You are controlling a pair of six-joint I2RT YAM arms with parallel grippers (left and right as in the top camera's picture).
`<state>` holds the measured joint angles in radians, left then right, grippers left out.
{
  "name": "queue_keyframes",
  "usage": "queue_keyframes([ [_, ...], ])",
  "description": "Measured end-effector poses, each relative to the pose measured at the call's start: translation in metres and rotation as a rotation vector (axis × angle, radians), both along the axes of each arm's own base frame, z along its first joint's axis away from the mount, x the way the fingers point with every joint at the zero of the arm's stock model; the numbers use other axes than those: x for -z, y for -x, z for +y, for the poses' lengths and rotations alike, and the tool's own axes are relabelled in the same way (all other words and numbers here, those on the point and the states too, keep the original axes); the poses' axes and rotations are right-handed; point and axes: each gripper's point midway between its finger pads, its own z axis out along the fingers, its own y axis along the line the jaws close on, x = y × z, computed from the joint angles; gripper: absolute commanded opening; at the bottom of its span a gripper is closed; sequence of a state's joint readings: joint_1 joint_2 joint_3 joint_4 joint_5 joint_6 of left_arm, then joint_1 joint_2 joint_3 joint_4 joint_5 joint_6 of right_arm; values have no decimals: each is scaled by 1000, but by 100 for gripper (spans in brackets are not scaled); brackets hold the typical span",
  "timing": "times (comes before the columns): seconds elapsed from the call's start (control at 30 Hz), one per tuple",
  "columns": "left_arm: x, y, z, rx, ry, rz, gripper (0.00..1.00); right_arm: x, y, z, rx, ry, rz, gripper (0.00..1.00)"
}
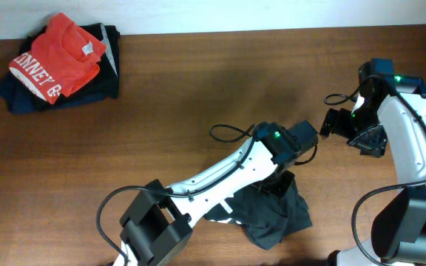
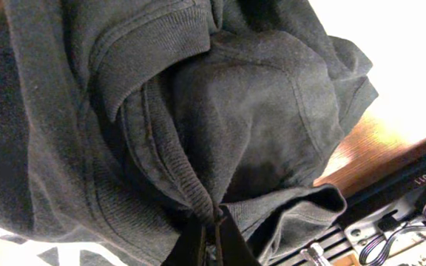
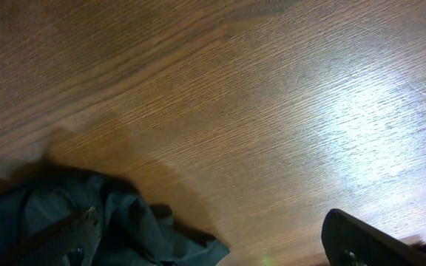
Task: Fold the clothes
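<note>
Left gripper point(image 2: 211, 236): jaws pinched tight on ribbed fold of charcoal soft-fabric short-sleeved T-shirt point(image 2: 257, 111). Shirt lies crumpled in a heap, directly beneath and ahead of its fingertips, on brown wooden table point(image 1: 198, 89). Right gripper point(image 3: 220, 240): jaws spread wide, holding nothing, above bare wood. Shirt edge lies near one finger point(image 3: 72, 230).

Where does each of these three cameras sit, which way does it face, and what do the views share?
Overhead: above the brown wooden table, looking straight down; both arms, the crumpled charcoal soft-fabric T-shirt and a red-topped folded pile show.
Left wrist: on the left arm, facing the T-shirt close up; left gripper shut on its fabric.
Right wrist: on the right arm, facing down at the table; open right gripper, T-shirt's edge.
Shared: all three show the T-shirt.
</note>
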<state>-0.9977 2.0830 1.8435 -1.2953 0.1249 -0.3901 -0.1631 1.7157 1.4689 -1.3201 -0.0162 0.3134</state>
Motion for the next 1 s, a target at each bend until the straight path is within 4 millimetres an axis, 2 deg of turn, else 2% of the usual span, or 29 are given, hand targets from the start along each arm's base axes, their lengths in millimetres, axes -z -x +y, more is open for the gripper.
queue_keyframes([
  [0.13, 0, 2, 3, 8, -13, 5, 12, 0, 0, 0, 0, 0, 0, 99],
  [0.23, 0, 3, 5, 9, -22, 11, 1, 0, 0, 0, 1, 0, 0, 99],
  [0.43, -1, 4, 0, 48, -3, -2, 0, 0, 0, 0, 0, 0, 0, 99],
  [0.67, -3, 44, -47, 279, 94, -68, 1, 0, 0, 0, 0, 0, 0, 99],
  [0.7, 1, 45, -50, 288, 105, -75, 10, 0, 0, 0, 0, 0, 0, 99],
  [0.73, 10, 44, -53, 290, 119, -83, 33, 0, 0, 0, 0, 0, 0, 99],
  [0.77, 20, 43, -53, 297, 125, -89, 45, 0, 0, 0, 0, 0, 0, 99],
  [0.87, 42, 44, -51, 294, 129, -91, 49, 0, 0, 0, -1, 0, 0, 99],
  [0.93, 46, 45, -48, 295, 119, -87, 49, 0, 0, 0, -1, 0, 0, 99],
  [1.0, 42, 45, -34, 291, 57, -76, 48, 0, 0, 0, 0, 0, 0, 99],
])
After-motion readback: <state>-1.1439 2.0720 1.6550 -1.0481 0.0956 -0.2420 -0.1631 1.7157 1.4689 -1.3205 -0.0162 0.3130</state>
